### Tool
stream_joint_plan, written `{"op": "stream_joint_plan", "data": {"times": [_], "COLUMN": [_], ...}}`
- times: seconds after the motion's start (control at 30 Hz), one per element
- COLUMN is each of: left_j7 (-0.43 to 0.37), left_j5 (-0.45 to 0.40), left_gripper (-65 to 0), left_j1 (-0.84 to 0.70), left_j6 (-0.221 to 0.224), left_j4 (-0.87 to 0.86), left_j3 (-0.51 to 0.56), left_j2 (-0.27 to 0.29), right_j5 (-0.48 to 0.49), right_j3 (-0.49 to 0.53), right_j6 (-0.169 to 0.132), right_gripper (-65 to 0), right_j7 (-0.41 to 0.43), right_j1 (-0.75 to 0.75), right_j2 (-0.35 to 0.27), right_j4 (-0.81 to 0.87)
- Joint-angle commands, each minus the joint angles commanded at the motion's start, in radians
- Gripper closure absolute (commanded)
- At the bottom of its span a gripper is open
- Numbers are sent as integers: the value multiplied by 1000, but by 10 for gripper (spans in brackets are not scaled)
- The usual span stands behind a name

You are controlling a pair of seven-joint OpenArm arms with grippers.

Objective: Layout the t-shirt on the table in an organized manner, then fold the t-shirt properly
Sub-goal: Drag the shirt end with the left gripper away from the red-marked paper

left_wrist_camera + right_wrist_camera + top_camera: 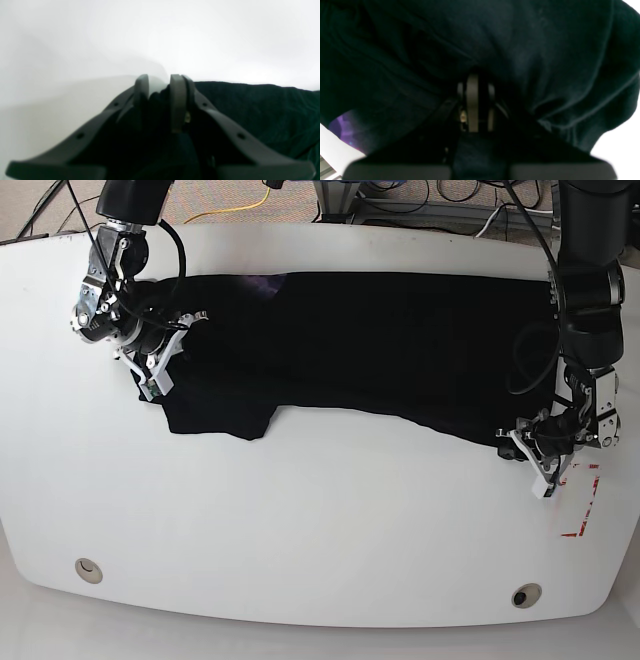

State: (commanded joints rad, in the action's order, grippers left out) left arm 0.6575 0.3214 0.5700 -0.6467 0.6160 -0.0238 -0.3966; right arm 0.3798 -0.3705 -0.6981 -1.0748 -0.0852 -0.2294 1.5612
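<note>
The black t-shirt [380, 340] lies spread wide across the far half of the white table [300, 510], with wrinkles and an uneven near edge. In the base view my right gripper [165, 355] is at the shirt's left end. The right wrist view shows it [482, 82] shut on the t-shirt [520, 50], and cloth fills that frame. My left gripper [527, 452] is at the shirt's near right corner. Its fingers [178, 100] stand a small gap apart, with the edge of the t-shirt [250, 107] bunched between them.
A red tape mark [585, 505] lies on the table just beside my left gripper. Two small round holes [88, 569] [524, 593] sit near the front edge. Cables run on the floor behind the table.
</note>
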Motion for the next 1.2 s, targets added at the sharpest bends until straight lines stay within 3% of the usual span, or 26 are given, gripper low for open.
{"op": "stream_joint_plan", "data": {"times": [0.2, 0.33, 0.4, 0.53, 0.77, 1.1, 1.2], "left_j7": [2, 2, 11, 48, 141, 258, 305], "left_j5": [0, -3, -5, -5, 0, -3, -2], "left_gripper": [-150, -72, -28, -24, -24, -24, -24], "left_j1": [-15, -20, -20, -26, -106, -203, -241], "left_j6": [-2, -51, -51, -51, -51, -51, -51], "left_j4": [0, 0, 0, 48, 279, 529, 600], "left_j3": [-2, -2, -2, -2, -6, -124, -124], "left_j2": [-2, -3, -3, -3, -32, -40, -71], "right_j5": [0, 0, 0, 0, 0, 0, 0], "right_j3": [0, 0, 0, 2, 0, 2, 3], "right_j6": [0, 0, 0, 0, 0, 0, 0], "right_gripper": [-46, -46, -46, -46, -46, -46, -46], "right_j7": [6, 6, 6, 6, 6, 6, 6], "right_j1": [2, 2, 2, 3, 21, 21, 21], "right_j2": [0, 0, 2, 2, 2, 5, 8], "right_j4": [0, 0, 0, 0, 0, 0, 0]}}
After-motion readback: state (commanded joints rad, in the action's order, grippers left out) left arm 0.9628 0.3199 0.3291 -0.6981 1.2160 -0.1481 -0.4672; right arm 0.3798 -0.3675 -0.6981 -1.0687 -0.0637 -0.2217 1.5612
